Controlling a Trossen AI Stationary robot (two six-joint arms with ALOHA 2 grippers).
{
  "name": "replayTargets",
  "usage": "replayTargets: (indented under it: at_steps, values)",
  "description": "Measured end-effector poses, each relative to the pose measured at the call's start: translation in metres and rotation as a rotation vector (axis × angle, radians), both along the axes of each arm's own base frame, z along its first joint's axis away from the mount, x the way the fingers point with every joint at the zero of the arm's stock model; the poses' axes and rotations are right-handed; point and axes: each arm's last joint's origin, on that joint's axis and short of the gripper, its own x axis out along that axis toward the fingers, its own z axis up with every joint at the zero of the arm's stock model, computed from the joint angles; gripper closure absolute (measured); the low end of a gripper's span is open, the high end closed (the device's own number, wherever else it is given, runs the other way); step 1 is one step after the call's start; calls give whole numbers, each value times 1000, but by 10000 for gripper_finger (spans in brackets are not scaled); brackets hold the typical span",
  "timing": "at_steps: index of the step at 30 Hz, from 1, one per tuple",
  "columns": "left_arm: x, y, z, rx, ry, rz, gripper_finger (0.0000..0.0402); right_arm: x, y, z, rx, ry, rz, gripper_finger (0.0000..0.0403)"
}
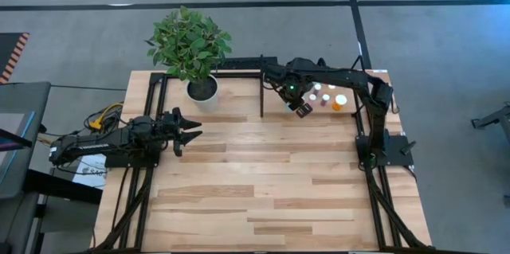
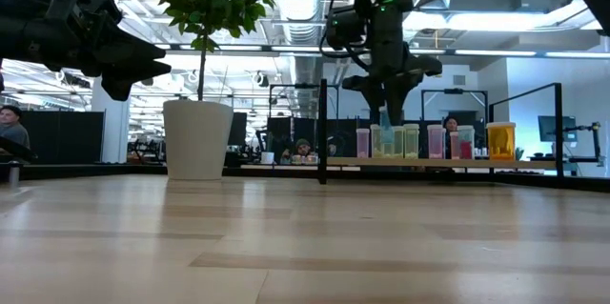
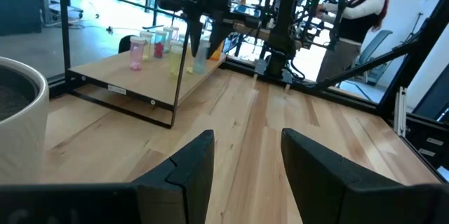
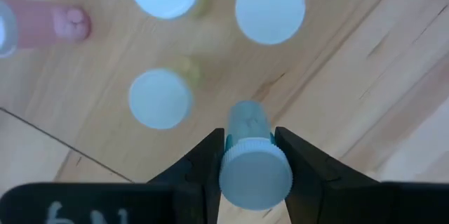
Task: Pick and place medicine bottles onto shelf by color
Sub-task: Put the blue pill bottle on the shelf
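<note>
My right gripper (image 1: 301, 109) points down over the near left part of the shelf (image 1: 273, 107), shut on a small bottle with a white cap (image 4: 256, 173) and a greenish-blue body (image 2: 386, 134). Several more medicine bottles (image 1: 328, 96) stand on the shelf board (image 2: 534, 162): pink (image 2: 363, 142), greenish (image 2: 410, 140) and one larger orange bottle (image 2: 500, 139). In the right wrist view, white caps (image 4: 270, 6) show above and to the left of the held bottle. My left gripper (image 1: 188, 130) waits open above the table's left part, pointing level toward the shelf (image 3: 119, 76). My right gripper pinches the bottle just below its cap, at the top of the body (image 4: 245, 140), between its two fingers (image 4: 207, 161). The fingers come from above, pointing down. The bottle hangs below them, slightly tilted. Whether its bottom touches the shelf board, I cannot tell.
A white pot (image 1: 202, 88) with a leafy plant stands at the far edge, left of the shelf. A black upright bar (image 2: 322, 132) marks the shelf's left end. Bare plank tabletop (image 1: 271, 182) spreads between the arms. People sit in the room beyond the table.
</note>
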Motion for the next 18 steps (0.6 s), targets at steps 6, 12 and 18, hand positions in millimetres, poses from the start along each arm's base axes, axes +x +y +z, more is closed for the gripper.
replayTargets:
  at_steps: [6, 12, 18]
  values:
    - [0, 0, 0, 0, 0, 0, 248, -2, -2, 0, 3, 6, -41, 264]
    - [0, 0, 0, 0, 1, 0, 248, -1, 0, 0, -14, 13, -61, 264]
    - [0, 0, 0, 0, 0, 0, 248, 2, 3, -2, -15, 20, -70, 264]
